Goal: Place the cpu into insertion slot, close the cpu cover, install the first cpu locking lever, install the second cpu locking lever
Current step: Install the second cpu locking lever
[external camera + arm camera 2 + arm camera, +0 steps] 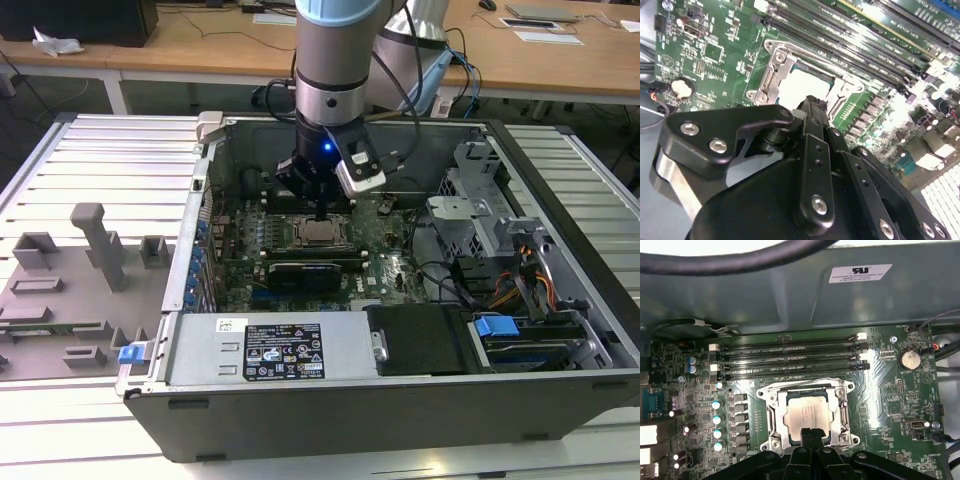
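CPU (pixel 806 415) in socket, jaws right over it.
Jaws (pixel 811 432) pressed together, tips at cpu's near edge; can't tell if touching. Cpu sits flat in insertion slot (pixel 771 412), cpu cover (pixel 842 405) framing it, pale top showing thru window. Beyond jaws: memory slots (pixel 790 357), green board, then PC case wall (pixel 790 295). Ext. view: arm (pixel 330 60) reaches down into open case.
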Action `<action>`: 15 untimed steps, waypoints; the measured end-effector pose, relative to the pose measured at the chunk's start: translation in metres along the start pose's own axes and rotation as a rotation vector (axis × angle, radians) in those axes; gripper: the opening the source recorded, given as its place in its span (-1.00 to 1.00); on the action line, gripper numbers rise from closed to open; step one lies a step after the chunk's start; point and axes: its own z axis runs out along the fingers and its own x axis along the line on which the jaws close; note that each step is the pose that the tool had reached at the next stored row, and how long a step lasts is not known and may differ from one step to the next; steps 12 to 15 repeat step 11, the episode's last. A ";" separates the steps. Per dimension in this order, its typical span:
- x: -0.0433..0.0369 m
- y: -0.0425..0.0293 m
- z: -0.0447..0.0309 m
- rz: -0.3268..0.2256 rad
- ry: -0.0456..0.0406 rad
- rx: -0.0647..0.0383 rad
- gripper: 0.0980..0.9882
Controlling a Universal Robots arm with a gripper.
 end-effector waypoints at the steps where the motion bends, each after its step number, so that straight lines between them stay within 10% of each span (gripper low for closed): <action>1: 0.0000 0.0000 -0.0001 0.000 0.0000 0.000 -0.98; 15: 0.0000 0.0000 0.0000 0.000 -0.0002 0.003 -0.98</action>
